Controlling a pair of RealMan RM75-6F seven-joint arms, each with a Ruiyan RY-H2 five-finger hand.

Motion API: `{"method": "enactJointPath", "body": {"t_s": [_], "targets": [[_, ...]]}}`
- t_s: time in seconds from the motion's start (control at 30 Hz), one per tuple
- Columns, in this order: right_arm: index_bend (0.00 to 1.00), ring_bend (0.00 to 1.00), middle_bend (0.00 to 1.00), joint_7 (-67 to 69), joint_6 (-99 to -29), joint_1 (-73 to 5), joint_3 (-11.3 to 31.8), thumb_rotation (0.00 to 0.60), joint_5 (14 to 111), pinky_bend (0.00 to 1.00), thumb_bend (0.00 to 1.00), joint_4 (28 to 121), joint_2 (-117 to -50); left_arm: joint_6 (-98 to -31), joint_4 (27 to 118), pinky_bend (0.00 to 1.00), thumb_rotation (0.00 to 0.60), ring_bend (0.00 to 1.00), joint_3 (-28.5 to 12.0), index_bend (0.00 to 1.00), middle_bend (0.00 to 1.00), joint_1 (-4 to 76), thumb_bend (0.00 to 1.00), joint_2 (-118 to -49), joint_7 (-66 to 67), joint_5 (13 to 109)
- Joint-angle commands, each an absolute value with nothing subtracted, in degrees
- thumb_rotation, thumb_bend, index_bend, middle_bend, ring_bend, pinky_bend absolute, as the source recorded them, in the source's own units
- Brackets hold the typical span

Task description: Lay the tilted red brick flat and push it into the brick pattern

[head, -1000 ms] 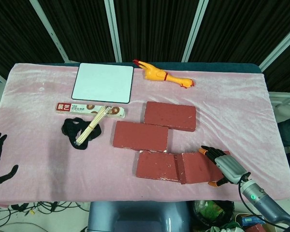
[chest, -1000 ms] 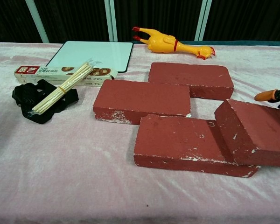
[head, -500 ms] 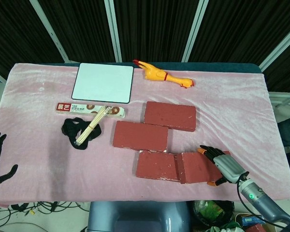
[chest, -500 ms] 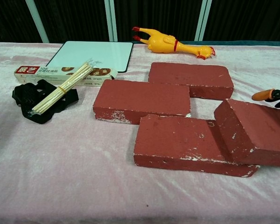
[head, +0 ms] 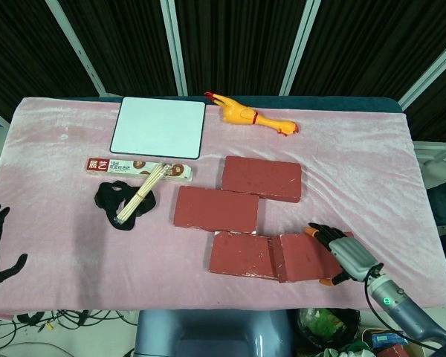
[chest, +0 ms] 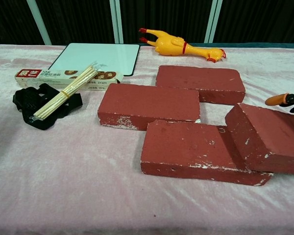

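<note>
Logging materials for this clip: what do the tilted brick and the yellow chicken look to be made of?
Tilted brick: likely fired clay or a painted block, matte red, with white chips and scuffs along its edges. Yellow chicken: probably soft rubber or vinyl, smooth and slightly glossy, with a moulded shape.

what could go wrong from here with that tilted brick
The tilted brick leans with its left end propped on the front flat brick. If the right hand, resting on its right end, pushes left now, the brick may ride further up instead of lying flat. A hard shove could also slide the front flat brick and break the stagger with the middle brick. The tilted brick sits near the table's front edge, so a slip could send it off.
</note>
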State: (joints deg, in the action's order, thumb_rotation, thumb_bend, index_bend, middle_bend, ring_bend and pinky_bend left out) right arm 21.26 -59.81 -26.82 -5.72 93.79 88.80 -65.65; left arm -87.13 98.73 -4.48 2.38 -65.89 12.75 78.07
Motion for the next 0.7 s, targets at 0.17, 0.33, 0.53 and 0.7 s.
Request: {"method": "enactJointPath", "body": {"t_s": [0.17,0.33,0.53,0.7], "targets": [[0.06,0.1,0.14,20.98,-59.61,-27.02,-5.31,0.6,93.39,0.09,0.01,88.38,-66.5,-87.15,98.91,0.0,0.6,0.0,-4.59,0.08,0.02,2.32,0.25,-65.92,12.85,77.69],[0.13,0.16,0.24,21.76,-59.71,-27.14,-4.97,0.6,93.12,0.1,0.06,88.22,-66.85,-87.11,98.96,0.0,0.6,0.0,-4.62,0.08,0.02,2.32,0.25,-65.96,12.99,77.53],[0.29,0.24,0.31,21.89,-60.57,-26.86,-4.44,0.6,92.63,0.13,0.13,88.22,-67.0,-87.11,99.05,0.0,0.6,0.0,-4.66,0.08,0.02,2.29,0.25,-65.95,12.98,77.4],[0.36,0.24,0.32,20.84,-60.73,-26.74,-3.85,0.6,91.6,0.13,0.16,88.98,-66.33,-87.17,99.11,0.0,0.6,0.0,-4.68,0.08,0.02,2.24,0.25,-65.95,12.99,77.29]]}}
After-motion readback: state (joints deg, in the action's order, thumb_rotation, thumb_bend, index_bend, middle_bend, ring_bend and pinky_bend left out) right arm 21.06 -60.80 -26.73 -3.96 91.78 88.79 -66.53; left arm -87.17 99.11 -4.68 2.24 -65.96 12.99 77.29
